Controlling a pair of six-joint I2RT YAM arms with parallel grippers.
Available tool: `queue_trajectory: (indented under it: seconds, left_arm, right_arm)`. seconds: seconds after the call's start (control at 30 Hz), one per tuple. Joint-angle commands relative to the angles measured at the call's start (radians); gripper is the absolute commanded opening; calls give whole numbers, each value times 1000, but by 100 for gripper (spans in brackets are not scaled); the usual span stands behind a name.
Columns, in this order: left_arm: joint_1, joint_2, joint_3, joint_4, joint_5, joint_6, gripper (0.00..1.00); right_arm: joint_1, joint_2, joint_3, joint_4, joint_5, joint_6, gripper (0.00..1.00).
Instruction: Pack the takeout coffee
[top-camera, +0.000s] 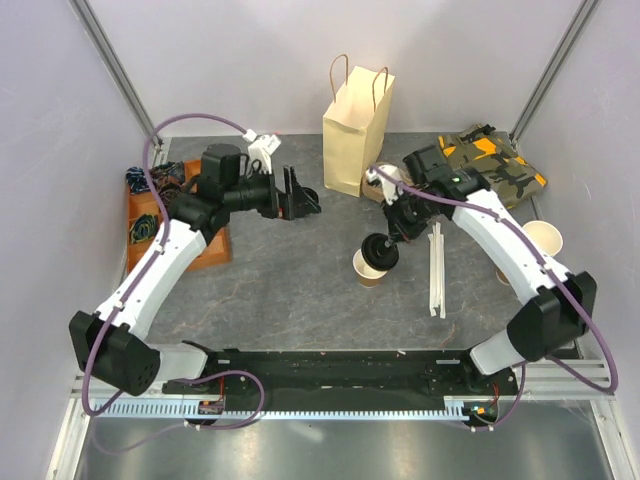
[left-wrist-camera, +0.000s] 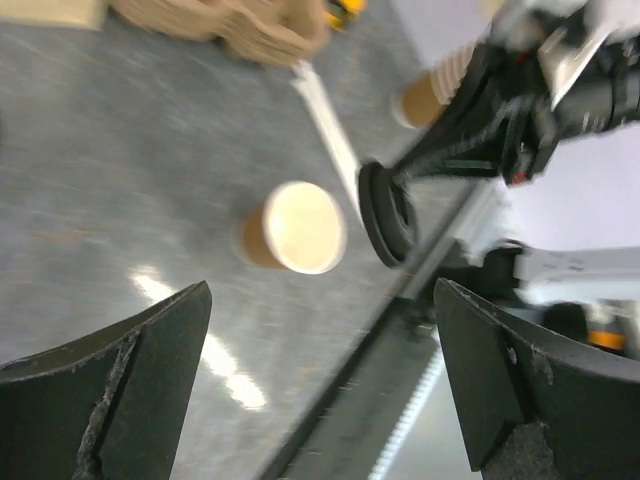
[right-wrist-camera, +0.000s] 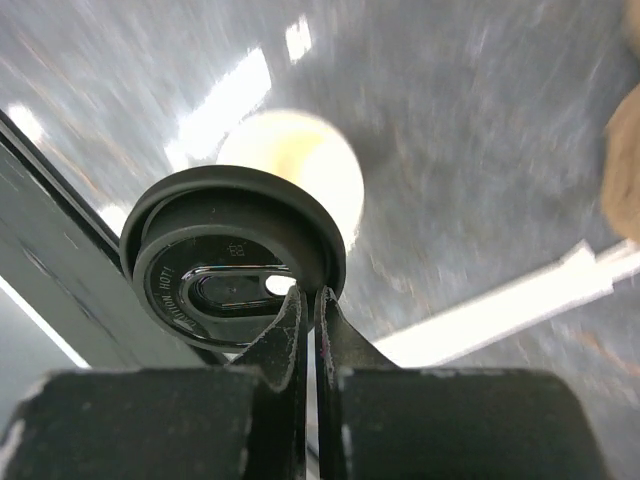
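The brown paper cup (top-camera: 368, 270) stands open and lidless at mid-table. My right gripper (top-camera: 388, 240) is shut on the rim of a round black lid (top-camera: 379, 253) and holds it tilted just above the cup's far right edge. In the right wrist view the lid (right-wrist-camera: 230, 265) is pinched at its edge by my gripper (right-wrist-camera: 308, 300), with the cup's pale mouth (right-wrist-camera: 300, 165) partly hidden behind it. My left gripper (top-camera: 303, 202) is open and empty, raised left of the cup. Its view shows the cup (left-wrist-camera: 295, 228) and the lid (left-wrist-camera: 388, 213) beside it.
A tan paper bag (top-camera: 355, 125) with handles stands upright at the back centre. White straws (top-camera: 436, 268) lie right of the cup. A stack of pale cups (top-camera: 541, 238) and a camouflage cloth (top-camera: 497, 162) are at the right. A wooden tray (top-camera: 212, 247) is at the left.
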Motion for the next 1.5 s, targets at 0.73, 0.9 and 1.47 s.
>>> queue_trajectory:
  seconds: [0.73,0.9,1.47]
  left_arm:
    - [454,111,-22,-199,275,47,100]
    - [454,114,-13,-198,267,47,100]
    - [454,124,-16,-186,275,41,99]
  right_arm:
    - [255,293,236,-178,386,-99,0]
    - [255,313,226,-138,415,-99,0]
    - [257,327,167,-103,423,-93,0]
